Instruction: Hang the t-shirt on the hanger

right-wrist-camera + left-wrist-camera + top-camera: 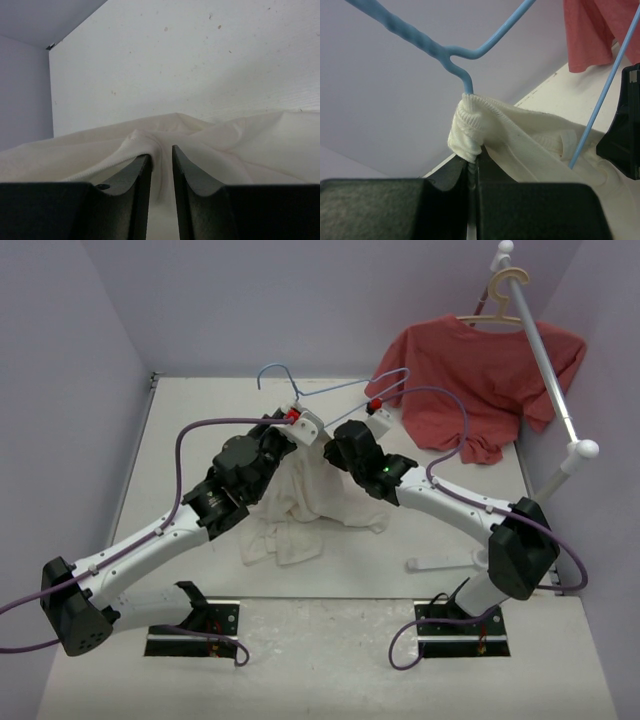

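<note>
From above, the t-shirt (300, 505) hangs bunched between both arms and spills onto the counter (190, 440). The hanger (340, 387) is held up over it, hook pointing away. The left claw (305, 425) is at the cloth's top and the right claw is lower, to the right. A red shirt (480, 380) hangs on a wooden hanger (505, 290) at far right.

Left wrist: the left claw (472, 172) is pressed together, pinching the t-shirt's (520, 145) ribbed collar. The hanger's (440, 49) neck runs into that collar.

Right wrist: the right claw (161, 165) is nearly together, pinching a fold of t-shirt (240, 145) above the counter (200, 60).
</note>
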Robot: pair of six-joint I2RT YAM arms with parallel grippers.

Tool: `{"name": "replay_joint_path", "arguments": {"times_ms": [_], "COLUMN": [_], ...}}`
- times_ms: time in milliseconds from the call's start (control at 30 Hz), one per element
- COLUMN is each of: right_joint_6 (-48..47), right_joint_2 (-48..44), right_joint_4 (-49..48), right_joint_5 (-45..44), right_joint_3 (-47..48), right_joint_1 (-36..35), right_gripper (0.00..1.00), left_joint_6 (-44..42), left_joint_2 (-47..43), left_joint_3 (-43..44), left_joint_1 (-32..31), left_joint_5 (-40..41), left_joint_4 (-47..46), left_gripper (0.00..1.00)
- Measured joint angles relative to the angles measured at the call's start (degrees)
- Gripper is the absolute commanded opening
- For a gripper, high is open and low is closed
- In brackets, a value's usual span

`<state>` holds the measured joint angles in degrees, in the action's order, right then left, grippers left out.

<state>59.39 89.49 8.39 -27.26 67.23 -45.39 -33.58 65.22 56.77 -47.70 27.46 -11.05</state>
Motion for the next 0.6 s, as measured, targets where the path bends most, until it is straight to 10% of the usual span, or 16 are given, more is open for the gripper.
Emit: {"name": "replay_joint_path", "arguments": {"times_ms": [300, 600], "right_joint_6": [-0.61, -0.75], "right_joint_2": [-2.60, -4.16], "right_joint_4": [-2.04, -3.51], "right_joint_5": [0.47, 0.99], "right_joint_3": [-3.78, -5.50], "right_joint_1": [0.00, 0.01], "right_gripper": [0.00, 0.00], "left_joint_6": [0.07, -0.01], "left_joint_2": [-0.01, -1.34], "left_joint_3": [-0.01, -0.80], "left_joint_1": [0.00, 0.00], "left_joint_5": [0.20, 0.81], "left_joint_4": [-0.04, -0.33], "left_gripper": [0.00, 0.00]}}
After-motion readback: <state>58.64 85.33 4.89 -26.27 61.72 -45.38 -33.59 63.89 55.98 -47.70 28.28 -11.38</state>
